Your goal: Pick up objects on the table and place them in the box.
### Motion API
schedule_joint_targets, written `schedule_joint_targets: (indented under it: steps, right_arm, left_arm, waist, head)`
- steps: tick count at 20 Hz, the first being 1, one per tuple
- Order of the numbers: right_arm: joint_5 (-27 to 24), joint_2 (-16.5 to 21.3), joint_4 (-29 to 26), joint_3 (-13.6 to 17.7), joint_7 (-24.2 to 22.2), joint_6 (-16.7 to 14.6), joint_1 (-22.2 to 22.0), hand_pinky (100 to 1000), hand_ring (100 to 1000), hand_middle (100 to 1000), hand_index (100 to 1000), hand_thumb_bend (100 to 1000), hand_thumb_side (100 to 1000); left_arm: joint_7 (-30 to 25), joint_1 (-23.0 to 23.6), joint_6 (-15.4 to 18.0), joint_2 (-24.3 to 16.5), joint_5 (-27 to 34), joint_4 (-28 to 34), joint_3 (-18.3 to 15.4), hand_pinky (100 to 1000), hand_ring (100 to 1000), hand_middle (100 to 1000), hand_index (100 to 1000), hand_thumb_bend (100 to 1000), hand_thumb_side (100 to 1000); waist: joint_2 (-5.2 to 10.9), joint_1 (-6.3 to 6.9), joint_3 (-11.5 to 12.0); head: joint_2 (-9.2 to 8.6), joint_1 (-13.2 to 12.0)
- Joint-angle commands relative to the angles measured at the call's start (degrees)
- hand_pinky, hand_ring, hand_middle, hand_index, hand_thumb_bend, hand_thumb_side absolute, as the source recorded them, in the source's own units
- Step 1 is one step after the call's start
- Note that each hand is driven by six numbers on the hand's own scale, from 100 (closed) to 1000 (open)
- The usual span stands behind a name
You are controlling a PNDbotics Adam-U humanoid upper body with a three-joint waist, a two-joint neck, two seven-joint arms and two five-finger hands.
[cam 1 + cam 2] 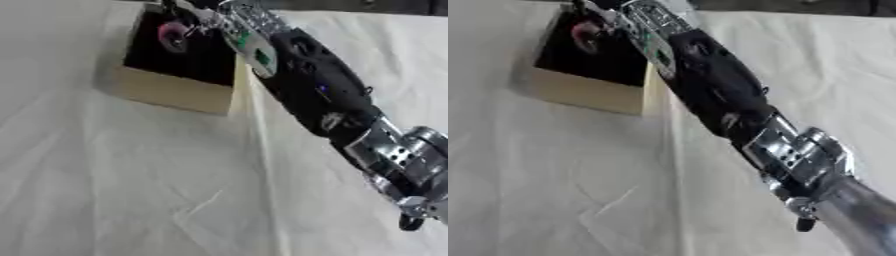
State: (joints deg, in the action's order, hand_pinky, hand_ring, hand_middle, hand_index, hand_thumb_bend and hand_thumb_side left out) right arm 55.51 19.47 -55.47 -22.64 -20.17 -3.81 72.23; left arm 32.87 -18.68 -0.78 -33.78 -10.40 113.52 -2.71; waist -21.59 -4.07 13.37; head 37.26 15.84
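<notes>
Right arm outstretched, robot hand blurred

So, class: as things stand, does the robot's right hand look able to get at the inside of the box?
Probably yes. The right hand is already over the open top of the box, near a pink object inside it, and nothing seen blocks the opening. Whether its fingers hold the object cannot be told.

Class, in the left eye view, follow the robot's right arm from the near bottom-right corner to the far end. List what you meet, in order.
Silver metal joint → black forearm casing → right hand over the wooden box → pink round object at the fingertips.
</notes>
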Motion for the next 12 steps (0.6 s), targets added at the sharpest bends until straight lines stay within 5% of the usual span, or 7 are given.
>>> schedule_joint_targets:
  steps: [1, 2, 12]
  right_arm:
    - [2.3, 1.6, -0.9, 0.3, -3.6, -1.6, 1.3, 765, 741, 620, 735, 100, 516]
    - [3.0, 1.8, -1.2, 0.4, -4.7, -2.1, 1.5, 789, 775, 667, 780, 100, 590]
    - [5.2, 2.7, -3.5, 1.6, -6.0, -2.1, 1.6, 778, 747, 636, 779, 100, 560]
  left_arm:
    - [0.2, -0.3, 0.0, -0.9, 0.0, 1.1, -0.7, 704, 739, 669, 840, 614, 845]
    - [0.2, -0.3, 0.0, -0.9, 0.0, 1.1, -0.8, 704, 739, 669, 840, 613, 845]
    - [0.1, -0.3, -0.1, -0.8, 0.0, 1.1, -0.8, 703, 740, 671, 841, 610, 846]
  waist:
    - [1.29, 0.72, -0.2]
    - [1.35, 0.75, -0.3]
    - [2.14, 1.31, -1.2]
  head:
    - [0.42, -0.1]
    - [0.45, -0.1]
    - [0.40, 0.0]
